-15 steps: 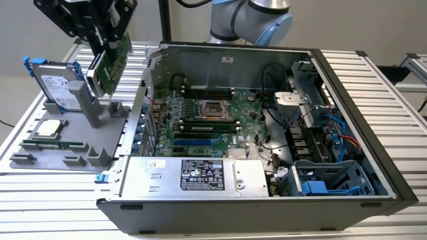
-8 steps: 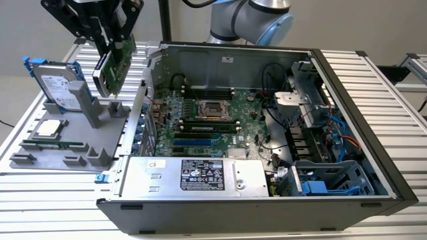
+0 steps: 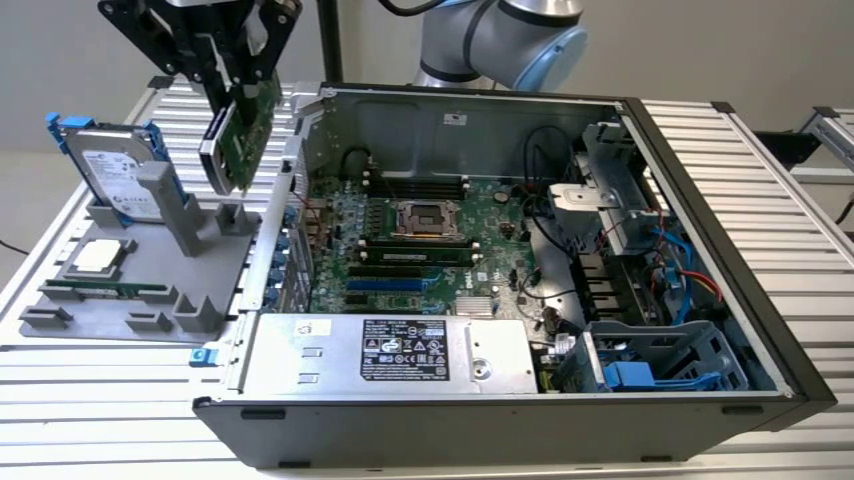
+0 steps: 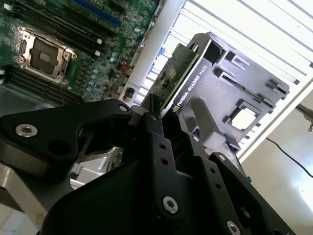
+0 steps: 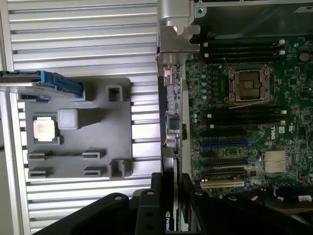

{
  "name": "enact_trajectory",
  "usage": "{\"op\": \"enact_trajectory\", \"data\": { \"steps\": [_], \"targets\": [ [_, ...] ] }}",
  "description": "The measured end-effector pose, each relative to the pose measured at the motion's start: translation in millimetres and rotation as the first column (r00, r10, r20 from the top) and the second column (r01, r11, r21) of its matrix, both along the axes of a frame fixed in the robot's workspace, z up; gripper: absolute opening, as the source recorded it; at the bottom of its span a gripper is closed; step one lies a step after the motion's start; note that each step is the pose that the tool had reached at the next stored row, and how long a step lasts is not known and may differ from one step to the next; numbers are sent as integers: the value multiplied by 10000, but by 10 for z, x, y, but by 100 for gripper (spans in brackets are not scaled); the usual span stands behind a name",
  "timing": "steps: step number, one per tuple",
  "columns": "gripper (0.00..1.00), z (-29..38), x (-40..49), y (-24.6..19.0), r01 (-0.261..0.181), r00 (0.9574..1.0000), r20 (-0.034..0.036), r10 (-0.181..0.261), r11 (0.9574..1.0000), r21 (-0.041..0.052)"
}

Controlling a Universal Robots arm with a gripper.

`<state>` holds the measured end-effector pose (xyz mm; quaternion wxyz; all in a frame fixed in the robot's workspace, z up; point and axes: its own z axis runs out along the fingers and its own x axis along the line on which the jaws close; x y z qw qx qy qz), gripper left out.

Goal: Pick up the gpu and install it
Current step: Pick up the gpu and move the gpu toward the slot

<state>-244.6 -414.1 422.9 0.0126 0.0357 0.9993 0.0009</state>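
gripper [image 3: 242,84] clamping gpu [image 3: 246,137], aloft between grey tray [image 3: 83,322] and computer case [image 3: 534,436]

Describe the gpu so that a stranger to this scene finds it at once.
Find the open computer case; at the exterior view's left of it lies a grey holder tray. Above that tray the gripper holds the gpu on edge in the air. It is a green board with a black cooler, unlike the silver hard drive with blue rails standing in the tray.
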Motion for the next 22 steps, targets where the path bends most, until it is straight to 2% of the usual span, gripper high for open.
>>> {"op": "enact_trajectory", "data": {
  "steps": [22],
  "targets": [
    [0,0,297,0,0,10000,0,0,10000,0]
  ]
}}
